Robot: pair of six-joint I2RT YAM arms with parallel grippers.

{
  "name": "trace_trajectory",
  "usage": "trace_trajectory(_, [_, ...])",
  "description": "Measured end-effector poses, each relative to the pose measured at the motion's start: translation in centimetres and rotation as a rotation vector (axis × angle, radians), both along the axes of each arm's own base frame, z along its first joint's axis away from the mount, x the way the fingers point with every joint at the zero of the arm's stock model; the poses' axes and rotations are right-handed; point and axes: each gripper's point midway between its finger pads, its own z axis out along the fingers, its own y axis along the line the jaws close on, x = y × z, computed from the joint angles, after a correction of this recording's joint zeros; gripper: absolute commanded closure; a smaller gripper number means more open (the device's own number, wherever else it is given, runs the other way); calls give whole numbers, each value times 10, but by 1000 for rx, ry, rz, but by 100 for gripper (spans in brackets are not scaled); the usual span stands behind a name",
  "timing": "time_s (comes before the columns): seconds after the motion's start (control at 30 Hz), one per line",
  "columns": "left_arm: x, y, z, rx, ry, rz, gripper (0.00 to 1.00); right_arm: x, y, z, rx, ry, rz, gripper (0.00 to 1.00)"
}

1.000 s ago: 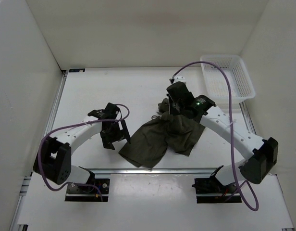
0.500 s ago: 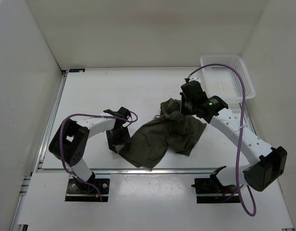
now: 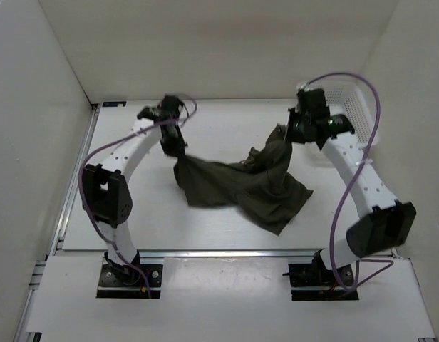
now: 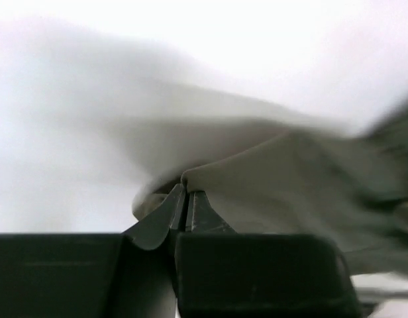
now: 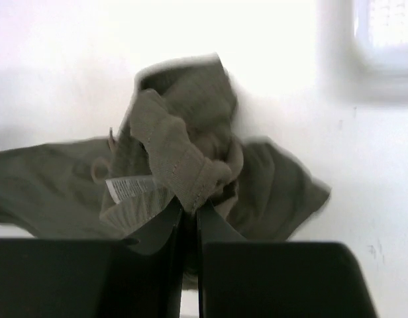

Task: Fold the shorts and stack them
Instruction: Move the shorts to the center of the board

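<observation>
The dark olive-green shorts [image 3: 241, 189] hang stretched between both arms over the middle of the table, their lower part trailing on it. My left gripper [image 3: 178, 153] is shut on a fabric edge at the shorts' left end [image 4: 257, 179]. My right gripper [image 3: 285, 135] is shut on the bunched waistband [image 5: 184, 159], where a white care label [image 5: 131, 187] shows. The fabric sags in folds between the two grips.
A white mesh basket [image 3: 351, 107] stands at the back right corner, seen blurred in the right wrist view [image 5: 383, 40]. White walls close in the table on three sides. Purple cables loop off both arms.
The left gripper closed on the left edge of the shorts and lifted it straight toward the back. The right gripper carried the waistband up and to the back right, spreading the fabric.
</observation>
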Motion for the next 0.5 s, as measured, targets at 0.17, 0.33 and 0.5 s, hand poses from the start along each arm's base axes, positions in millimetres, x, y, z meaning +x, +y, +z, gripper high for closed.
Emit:
trace_trajectory(0.17, [130,30,148,-68,-401,82,90,94,7,75,109,-142,0,100])
trace_trajectory(0.33, [130,86,267,-145,-696,144,90,106,7,166,213,-374,39,100])
trace_trajectory(0.5, [53,96,302,-183,-800,107,90,43,-2,186,255,-500,66,63])
